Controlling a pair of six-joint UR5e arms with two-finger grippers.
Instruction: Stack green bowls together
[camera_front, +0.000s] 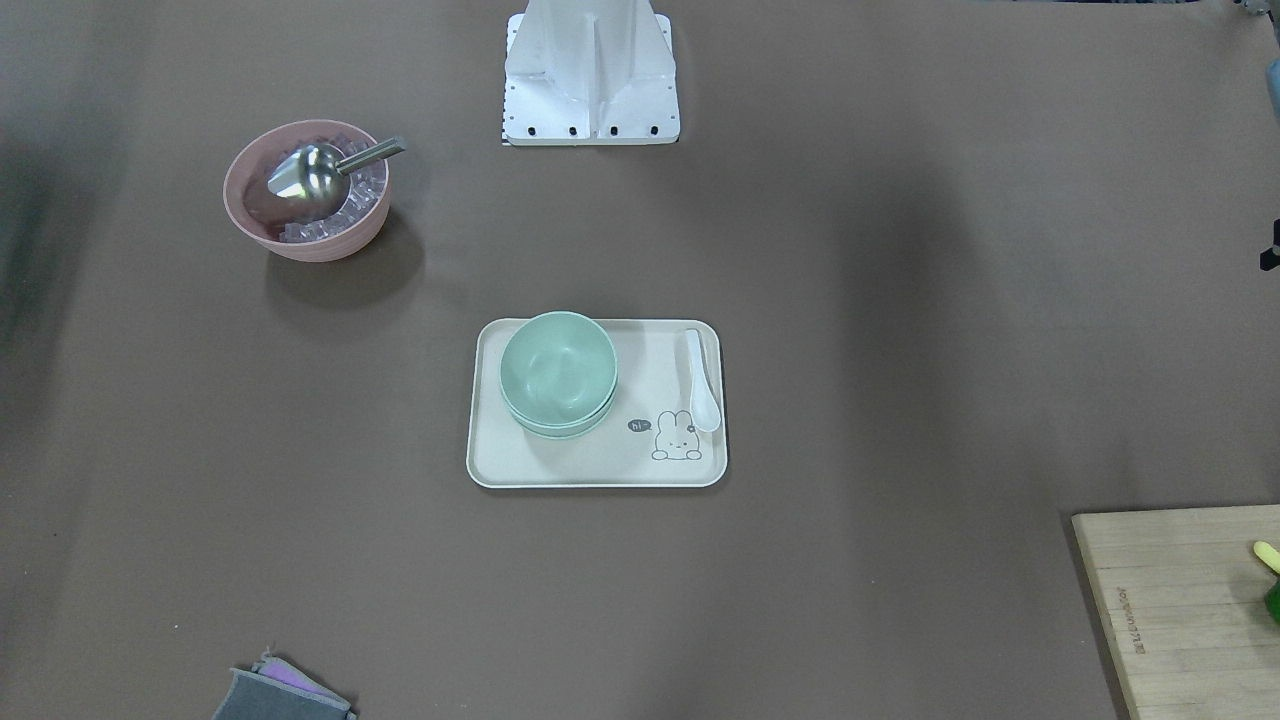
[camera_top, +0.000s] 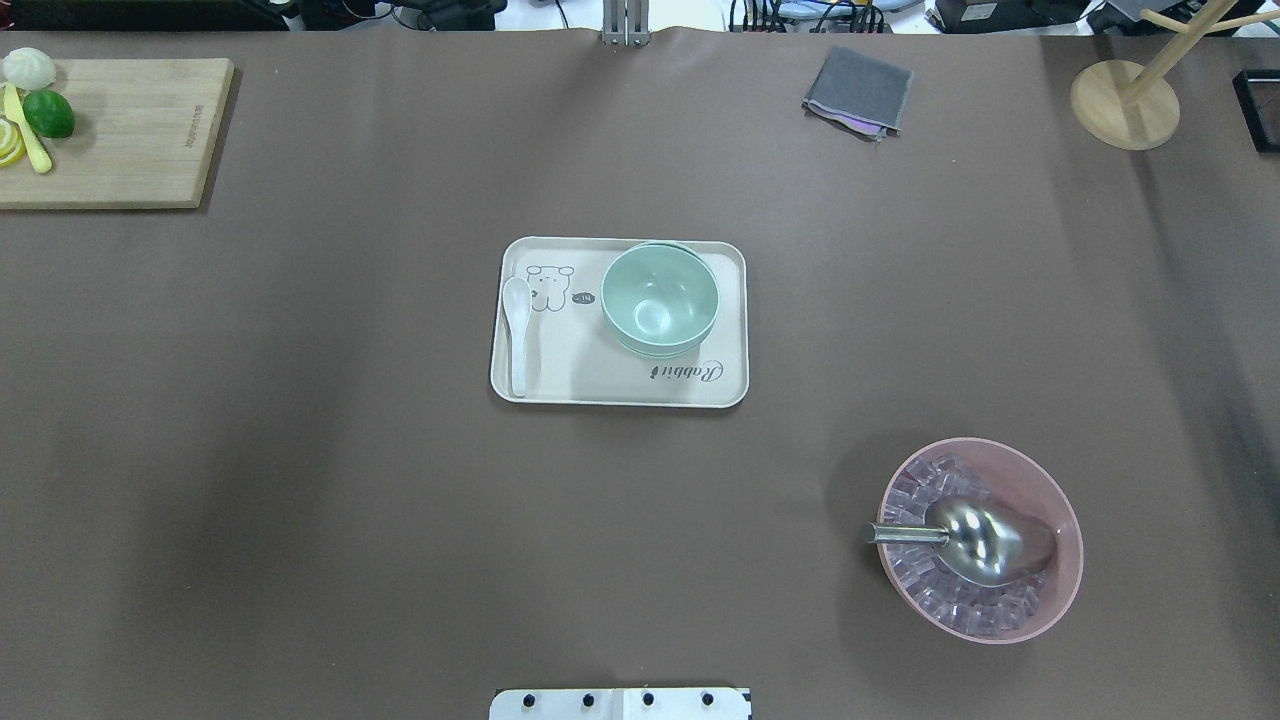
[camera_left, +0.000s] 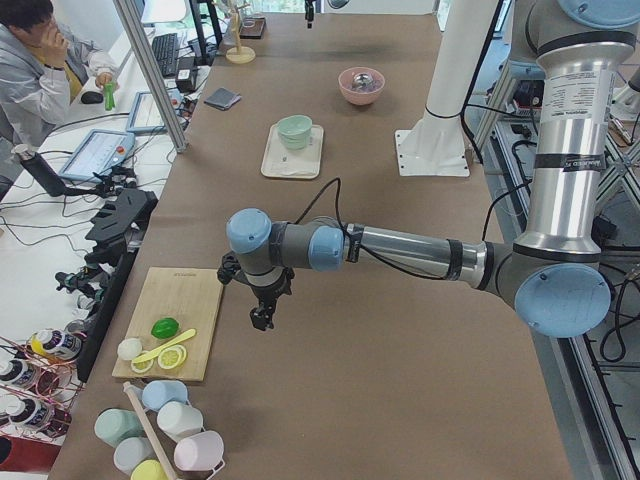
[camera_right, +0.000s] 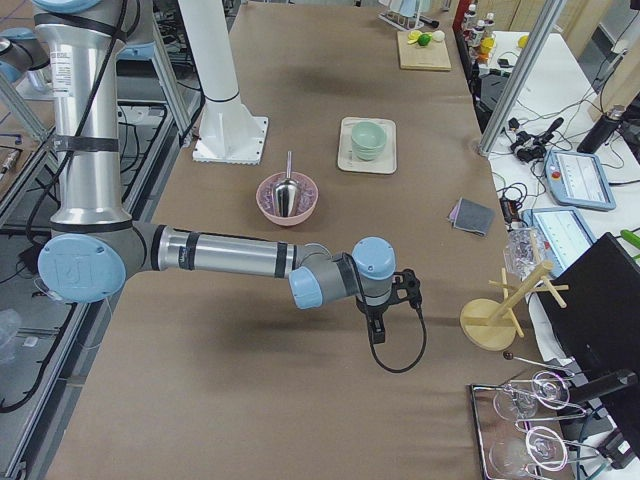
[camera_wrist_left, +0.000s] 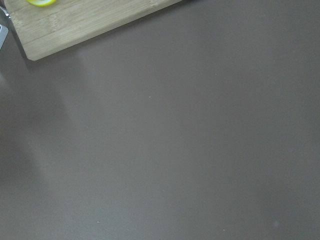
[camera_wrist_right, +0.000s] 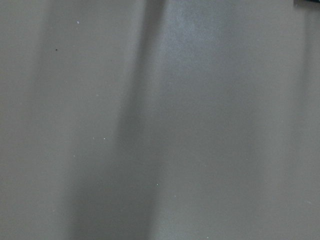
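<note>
The green bowls (camera_front: 557, 372) sit nested in one stack on the beige tray (camera_front: 600, 472) at the table's middle; they also show in the overhead view (camera_top: 660, 298). Neither gripper shows in the overhead or wrist views. The near arm's left gripper (camera_left: 262, 318) hangs over bare table beside the cutting board, far from the bowls. The near arm's right gripper (camera_right: 374, 330) hangs over bare table near the wooden stand, also far from them. I cannot tell whether either is open or shut.
A white spoon (camera_top: 517, 330) lies on the tray (camera_top: 600, 392). A pink bowl (camera_top: 1060, 590) holds ice and a metal scoop (camera_top: 985, 540). A cutting board (camera_top: 120, 140) with fruit, a grey cloth (camera_top: 858, 92) and a wooden stand (camera_top: 1125, 100) line the far edge.
</note>
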